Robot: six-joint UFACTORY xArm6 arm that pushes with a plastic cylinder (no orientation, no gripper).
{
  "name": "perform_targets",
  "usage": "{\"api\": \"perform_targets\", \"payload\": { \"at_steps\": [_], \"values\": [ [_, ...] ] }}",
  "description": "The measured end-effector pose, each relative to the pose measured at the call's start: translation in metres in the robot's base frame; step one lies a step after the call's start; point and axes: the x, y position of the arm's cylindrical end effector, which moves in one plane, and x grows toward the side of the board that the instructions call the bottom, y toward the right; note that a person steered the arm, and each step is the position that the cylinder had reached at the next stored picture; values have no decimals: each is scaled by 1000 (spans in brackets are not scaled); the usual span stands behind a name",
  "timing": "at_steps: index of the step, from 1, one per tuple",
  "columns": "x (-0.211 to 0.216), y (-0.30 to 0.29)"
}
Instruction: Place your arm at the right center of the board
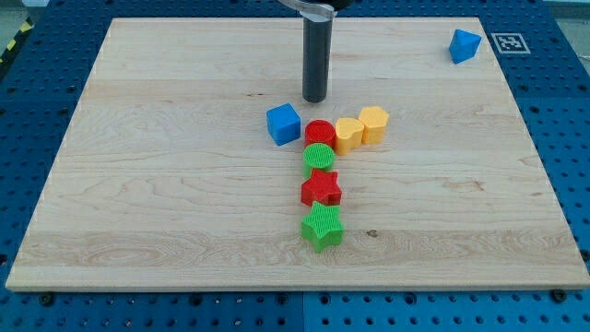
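My rod comes down from the view's top centre, and my tip (pixel 315 99) rests on the wooden board (pixel 138 184) just above the block cluster. Below it to the left lies a blue cube (pixel 284 124). Right under the tip sits a red cylinder (pixel 320 132), with a yellow heart-like block (pixel 348 135) and a yellow hexagon block (pixel 373 124) to its right. Below the red cylinder a green cylinder (pixel 318 158), a red star (pixel 321 189) and a green star (pixel 322 226) form a column. The tip touches no block.
A blue triangular block (pixel 465 44) lies alone near the board's top right corner. A fiducial tag (pixel 509 41) sits just off that corner. Blue perforated table (pixel 572 138) surrounds the board.
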Motion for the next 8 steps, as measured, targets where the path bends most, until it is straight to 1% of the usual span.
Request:
{"api": "perform_targets", "payload": {
  "at_steps": [8],
  "values": [
    [0,22]
  ]
}}
